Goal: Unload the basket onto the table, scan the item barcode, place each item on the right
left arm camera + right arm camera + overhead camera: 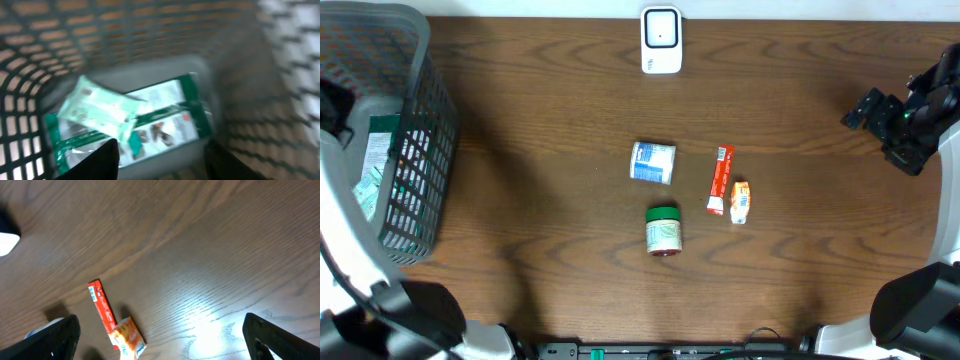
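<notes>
Left wrist view: my left gripper [161, 146] hangs inside the basket [50, 30], fingers apart with nothing between them. Just below, a pale green packet [100, 107] lies loose across a green-and-white flat pack [167, 120] on the basket floor, with mesh walls beyond. I read this as the drop-off end of one scan cycle.

My right gripper [160, 330] is spread wide and empty above the table [200, 255]. Ahead of it an orange sachet [127, 337] lies just beside a red stick [100, 307], and the scanner [7, 242] shows as a white corner farther off. Overhead, a tub [653, 162] and a green-lidded jar [664, 230] sit near those two, unscanned by my guess.

Next I'd lift the left arm straight up clear of the rim. Then I'd pick one item and turn its barcode to the scanner.
</notes>
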Action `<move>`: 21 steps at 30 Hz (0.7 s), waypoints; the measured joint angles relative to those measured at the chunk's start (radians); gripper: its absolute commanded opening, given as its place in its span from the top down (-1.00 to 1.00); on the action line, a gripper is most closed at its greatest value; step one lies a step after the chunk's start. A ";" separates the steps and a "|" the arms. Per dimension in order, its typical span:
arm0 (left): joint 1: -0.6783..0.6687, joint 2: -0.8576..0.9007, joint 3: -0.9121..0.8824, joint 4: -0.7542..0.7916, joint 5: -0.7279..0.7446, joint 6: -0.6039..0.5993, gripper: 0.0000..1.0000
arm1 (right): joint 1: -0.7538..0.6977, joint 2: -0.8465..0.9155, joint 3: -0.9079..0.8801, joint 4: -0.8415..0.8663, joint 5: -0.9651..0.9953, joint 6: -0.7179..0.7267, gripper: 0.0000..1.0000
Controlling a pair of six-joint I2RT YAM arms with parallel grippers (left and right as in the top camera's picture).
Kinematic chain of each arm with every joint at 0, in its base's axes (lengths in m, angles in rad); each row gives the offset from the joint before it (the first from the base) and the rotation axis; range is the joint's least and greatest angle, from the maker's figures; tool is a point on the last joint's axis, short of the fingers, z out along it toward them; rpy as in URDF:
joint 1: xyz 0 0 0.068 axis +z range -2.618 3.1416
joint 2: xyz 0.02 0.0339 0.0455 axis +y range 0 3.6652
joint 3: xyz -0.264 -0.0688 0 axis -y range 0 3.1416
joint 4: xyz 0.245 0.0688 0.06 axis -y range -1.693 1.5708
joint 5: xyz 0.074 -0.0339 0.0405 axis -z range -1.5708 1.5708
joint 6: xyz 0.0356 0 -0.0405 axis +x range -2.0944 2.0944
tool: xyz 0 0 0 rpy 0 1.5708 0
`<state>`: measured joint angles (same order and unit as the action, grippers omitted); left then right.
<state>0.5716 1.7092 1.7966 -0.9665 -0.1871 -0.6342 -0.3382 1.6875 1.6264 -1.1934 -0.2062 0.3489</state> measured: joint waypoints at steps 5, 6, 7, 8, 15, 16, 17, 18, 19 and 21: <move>0.079 0.133 0.000 -0.055 0.000 -0.092 -0.10 | 0.000 0.000 0.000 0.000 0.000 0.000 -0.99; 0.089 0.152 0.000 -0.067 0.000 -0.106 -0.10 | 0.000 0.000 0.000 0.000 0.000 0.000 -0.98; 0.100 0.174 0.000 -0.080 0.000 -0.126 -0.10 | 0.000 0.000 0.000 0.000 0.000 0.000 -0.99; 0.111 0.197 0.000 -0.093 0.000 -0.144 -0.10 | 0.000 0.000 0.000 0.000 0.000 0.000 -0.99; 0.158 0.328 0.000 -0.134 0.001 -0.253 -0.10 | 0.000 0.000 0.000 0.000 0.000 0.000 -0.98; 0.160 0.342 0.000 -0.133 0.001 -0.261 -0.10 | 0.000 0.000 0.000 0.000 0.000 0.000 -0.99; 0.160 0.355 0.000 -0.133 0.001 -0.268 -0.10 | 0.000 0.000 0.000 0.000 0.000 0.000 -0.99; 0.160 0.372 0.000 -0.134 0.001 -0.279 -0.10 | 0.000 0.000 0.000 0.000 0.000 0.000 -0.98; 0.160 0.377 0.000 -0.133 0.001 -0.283 -0.10 | 0.000 0.000 0.000 0.000 0.000 0.000 -0.99; 0.159 0.387 0.000 -0.135 0.001 -0.290 -0.10 | 0.000 0.000 0.000 0.000 0.000 0.000 -0.99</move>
<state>0.7311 2.0960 1.7966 -1.1011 -0.1860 -0.9241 -0.3382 1.6875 1.6264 -1.1934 -0.2062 0.3489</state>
